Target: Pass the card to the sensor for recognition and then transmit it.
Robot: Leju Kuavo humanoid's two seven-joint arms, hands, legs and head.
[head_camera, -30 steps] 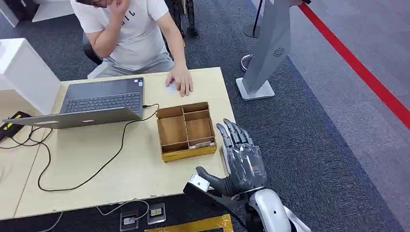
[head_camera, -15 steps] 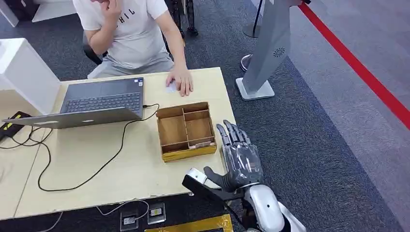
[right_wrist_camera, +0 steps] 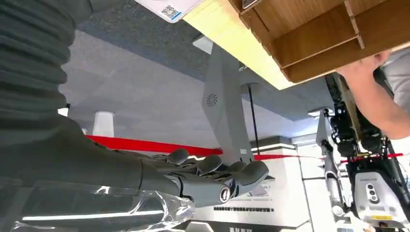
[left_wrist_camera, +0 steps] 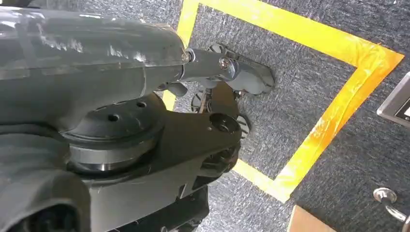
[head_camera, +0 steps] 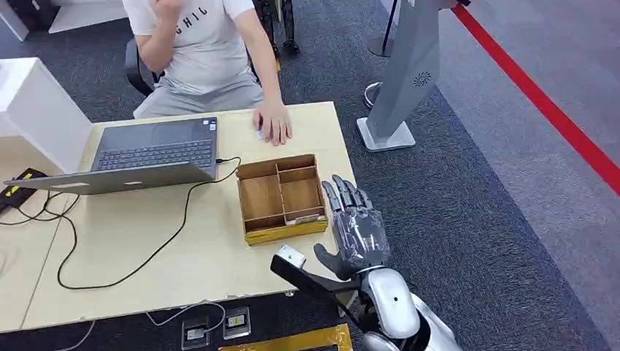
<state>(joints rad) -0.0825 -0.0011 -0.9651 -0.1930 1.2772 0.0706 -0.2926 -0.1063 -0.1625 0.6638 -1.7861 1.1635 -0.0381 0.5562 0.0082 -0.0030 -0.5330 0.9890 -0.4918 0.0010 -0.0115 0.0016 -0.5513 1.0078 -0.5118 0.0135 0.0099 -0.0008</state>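
Head view: the right hand (head_camera: pixel 358 230) is hovering with fingers spread, holding nothing, just beside the wooden tray (head_camera: pixel 281 197) on the table (head_camera: pixel 131 241); the card (head_camera: pixel 257 133) is lying under a person's hand (head_camera: pixel 273 123) (mostly hidden). Right wrist view: fingers (right_wrist_camera: pixel 212 169) are lying extended, apart; left wrist view: the left hand's fingers are not discernible.

The table (head_camera: pixel 146 241) is pale blond wood, and the divided box (head_camera: pixel 281 196) on it a warmer brown with a yellowish front edge. A grey laptop (head_camera: pixel 139 157) trails a black cable (head_camera: pixel 157 248). The person (head_camera: pixel 197 51) wears a white shirt with dark lettering. The carpet (head_camera: pixel 468 219) is speckled dark blue-grey, crossed by a red stripe (head_camera: pixel 541 102). The right hand (head_camera: pixel 358 230) is glossy dark grey on a silver-white arm. Yellow tape (left_wrist_camera: pixel 333 116) edges the floor.
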